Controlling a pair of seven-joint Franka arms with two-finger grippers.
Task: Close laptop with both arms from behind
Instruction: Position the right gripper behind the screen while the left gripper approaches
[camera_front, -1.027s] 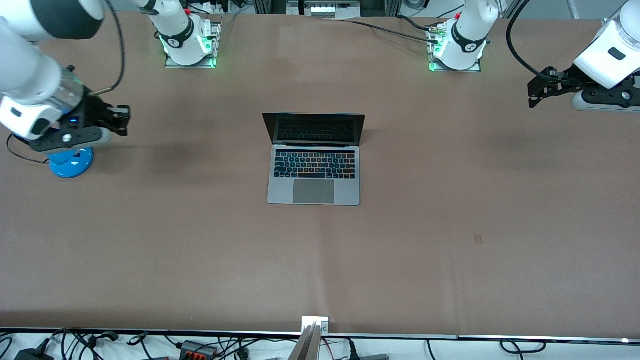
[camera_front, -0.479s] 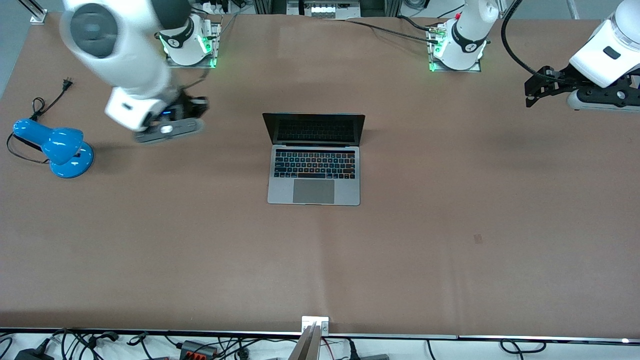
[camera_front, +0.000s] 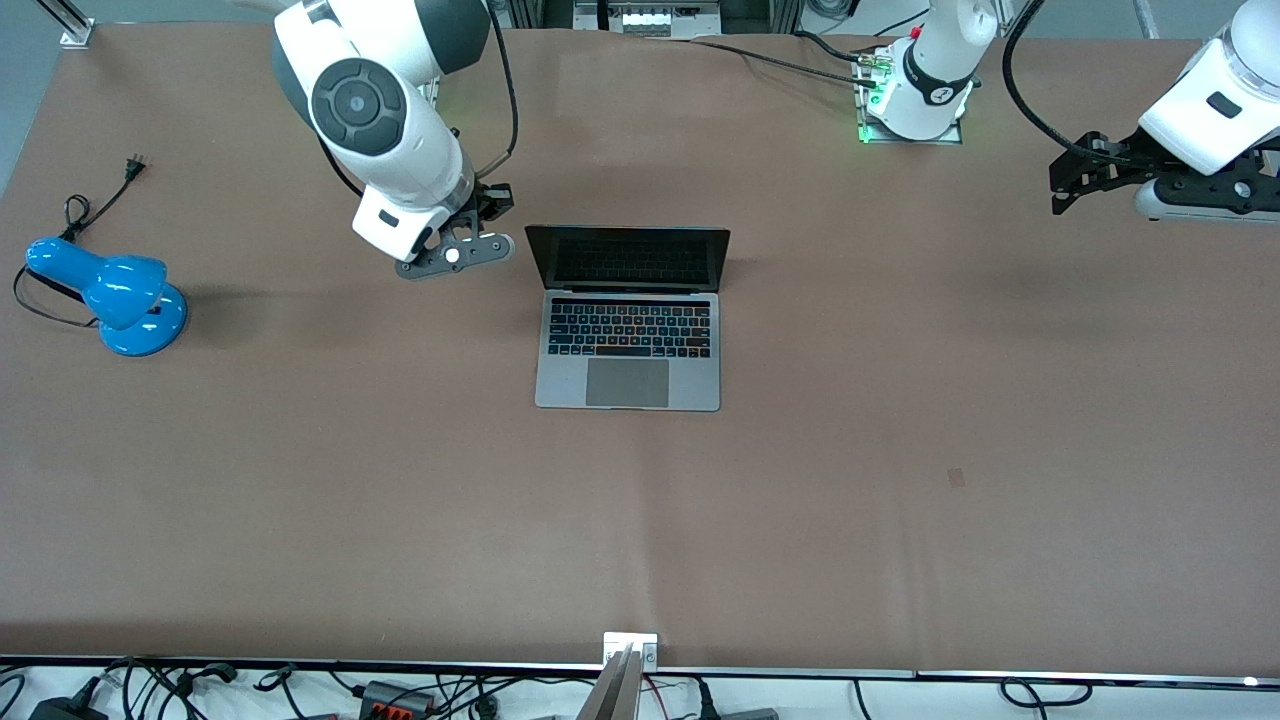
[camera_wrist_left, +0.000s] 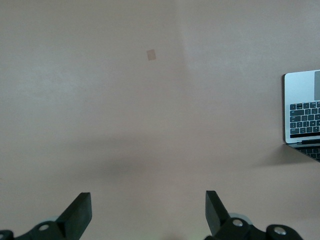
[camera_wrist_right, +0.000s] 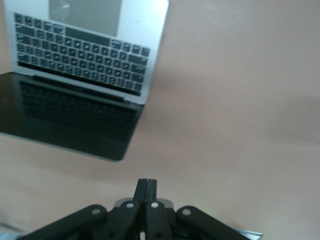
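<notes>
Laptop (camera_front: 628, 318) open, dark screen upright

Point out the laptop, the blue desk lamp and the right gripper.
laptop (camera_front: 628, 384): front view, on the grey trackpad.
blue desk lamp (camera_front: 143, 325): front view, on its round base.
right gripper (camera_wrist_right: 147, 192): right wrist view, where the shut fingertips meet.

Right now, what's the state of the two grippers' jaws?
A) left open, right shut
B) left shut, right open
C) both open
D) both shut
A: the left wrist view shows the left gripper with its jaws spread wide over bare table, while the right wrist view shows the right gripper with its jaws pressed together, holding nothing, beside the lid of the open laptop.
</notes>
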